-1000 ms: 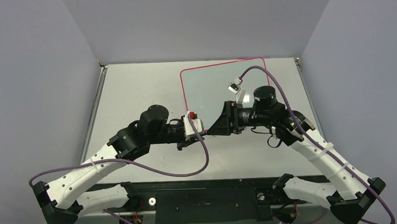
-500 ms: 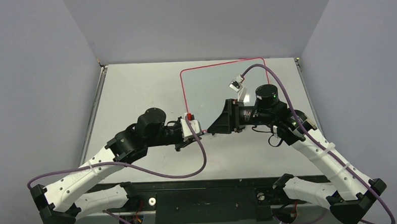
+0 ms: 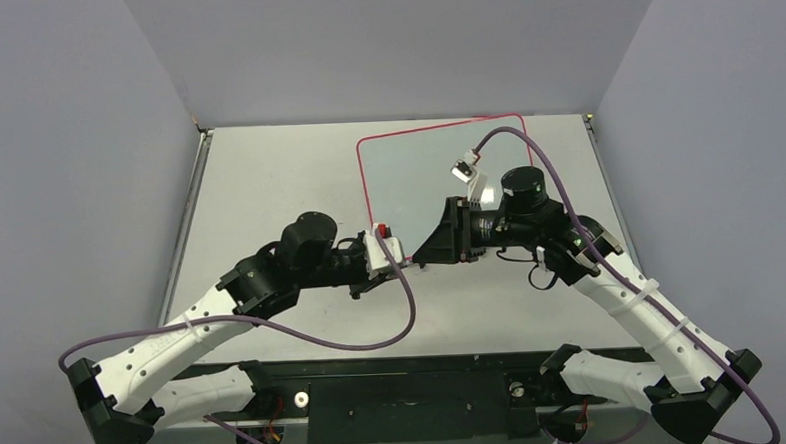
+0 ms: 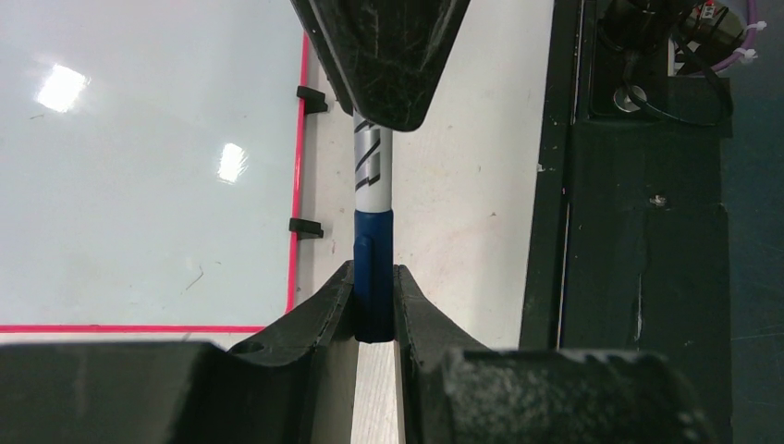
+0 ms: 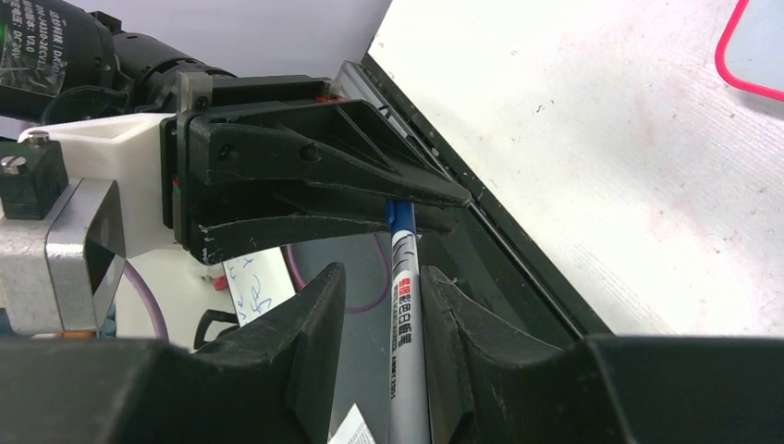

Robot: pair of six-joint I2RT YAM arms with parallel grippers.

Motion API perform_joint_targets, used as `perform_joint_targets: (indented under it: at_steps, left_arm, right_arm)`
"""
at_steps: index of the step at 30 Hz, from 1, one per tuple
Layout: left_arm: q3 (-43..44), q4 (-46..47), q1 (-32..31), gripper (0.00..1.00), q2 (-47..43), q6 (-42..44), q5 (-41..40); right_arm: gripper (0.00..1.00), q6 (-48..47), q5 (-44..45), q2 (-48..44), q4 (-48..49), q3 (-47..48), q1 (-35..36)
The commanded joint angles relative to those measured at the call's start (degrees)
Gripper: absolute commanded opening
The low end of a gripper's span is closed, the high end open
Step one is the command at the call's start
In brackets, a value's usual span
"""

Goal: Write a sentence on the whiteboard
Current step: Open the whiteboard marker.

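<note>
The whiteboard lies flat at the back middle of the table, glossy with a thin red rim. It also shows in the left wrist view, bare of letters; the sentence is not in view. A marker with a silver barrel and blue cap hangs level between the two arms, just in front of the board. My left gripper is shut on the cap. My right gripper is open around the barrel, which rests against one finger with a gap to the other.
The black front rail runs along the table's near edge. Small black clips sit on the board's rim. A purple cable loops over the table in front of the grippers. A white slip with blue scribbles shows below the left wrist.
The left arm drew back slightly to the left half a second ago and has come forward again. Both grippers stay together at the marker.
</note>
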Motion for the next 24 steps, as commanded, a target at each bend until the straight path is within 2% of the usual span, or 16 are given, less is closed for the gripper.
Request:
perform_joint_targets:
  at_steps: [1, 15, 24]
  left_arm:
    - [2.77, 0.48, 0.19, 0.0, 0.39, 1.4, 0.45]
    - [3.03, 0.78, 0.15, 0.0, 1.15, 1.17, 0.66]
    - [3.07, 0.53, 0.17, 0.0, 1.09, 1.29, 0.45]
  right_arm:
    - [0.32, -0.83, 0.82, 0.62, 0.52, 1.77, 1.12]
    - [0.27, -1.58, 2.94, 1.59, -0.37, 1.58, 2.97]
    - [0.2, -1.62, 3.88, 2.01, -0.35, 0.93, 3.81]
